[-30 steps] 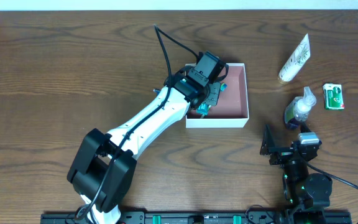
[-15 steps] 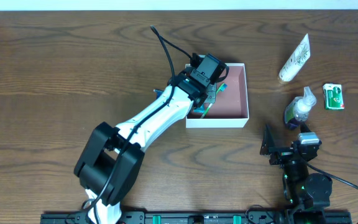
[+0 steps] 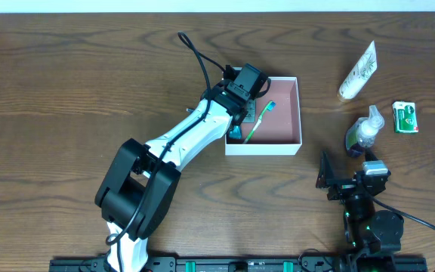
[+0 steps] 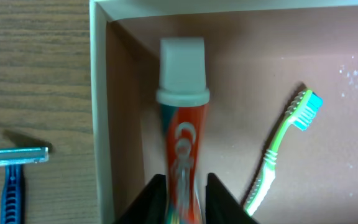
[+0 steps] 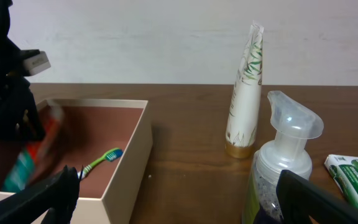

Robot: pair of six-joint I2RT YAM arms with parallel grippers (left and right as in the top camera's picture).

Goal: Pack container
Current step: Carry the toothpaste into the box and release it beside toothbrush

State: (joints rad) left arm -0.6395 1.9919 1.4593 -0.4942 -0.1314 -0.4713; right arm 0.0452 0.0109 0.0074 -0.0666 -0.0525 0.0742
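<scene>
The left gripper (image 4: 182, 190) hangs over the left part of the container (image 3: 266, 148), its two fingers set narrowly on either side of the tail of a toothpaste tube (image 4: 182, 140). The tube is blurred, and it cannot be told whether the pads press it or have just let go. The tube lies along the container's left wall, its white cap pointing away from the gripper; seen from the right wrist, it tilts.

The right gripper (image 5: 178, 177) stands spread wide near the table's front right, holding and touching nothing.

The container sits on the wooden table (image 3: 66, 91) a little right of centre, opening upward, its walls square to the table's edges. It looks about square, so no long axis shows. A green toothbrush (image 3: 257, 125) lies diagonally on the pink floor, blue head toward the far right corner. A blue razor (image 4: 11, 168) lies on the table just outside the left wall. A white tube (image 3: 359, 72), a pump bottle (image 3: 365, 132) and a green packet (image 3: 405, 117) lie well apart on the right.
</scene>
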